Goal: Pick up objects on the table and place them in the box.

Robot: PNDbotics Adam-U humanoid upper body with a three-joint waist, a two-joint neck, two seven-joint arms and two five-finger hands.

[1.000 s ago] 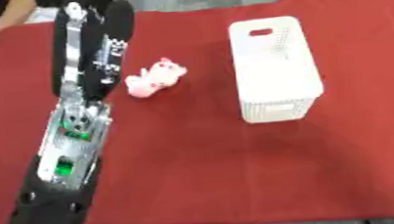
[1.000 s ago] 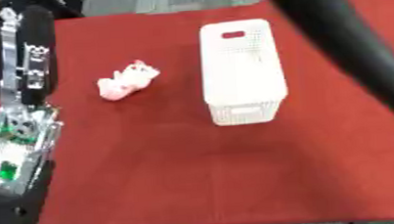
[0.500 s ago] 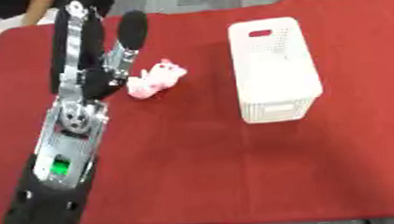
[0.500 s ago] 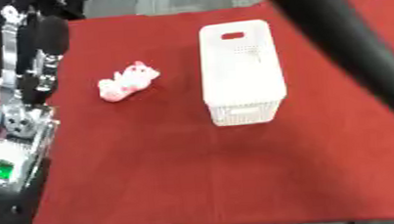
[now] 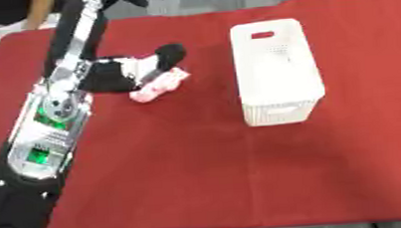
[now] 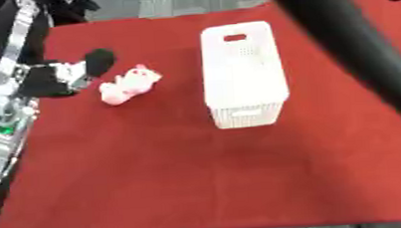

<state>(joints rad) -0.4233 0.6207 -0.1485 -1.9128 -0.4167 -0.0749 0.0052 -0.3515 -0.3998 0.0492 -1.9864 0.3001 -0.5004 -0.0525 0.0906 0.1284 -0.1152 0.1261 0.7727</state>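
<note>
Red cloth is covering the surface in front of me; on it, a small pink soft toy is lying on its side, left of the white perforated box and well apart from it; the box is standing upright with its open top facing me, a red slot showing near its far end. My left arm is coming in along the left edge, silver and black with green lights on it, and my left hand is held well above the table, up and to the left of the toy; my dark fingers are reaching over the toy's far side, and in the left eye view they only overlap it, being high above it and not touching; I cannot tell whether they are curling or lying straight. A thick black cable-like thing close to the lens is crossing the right eye view, my right hand out of sight.
</note>
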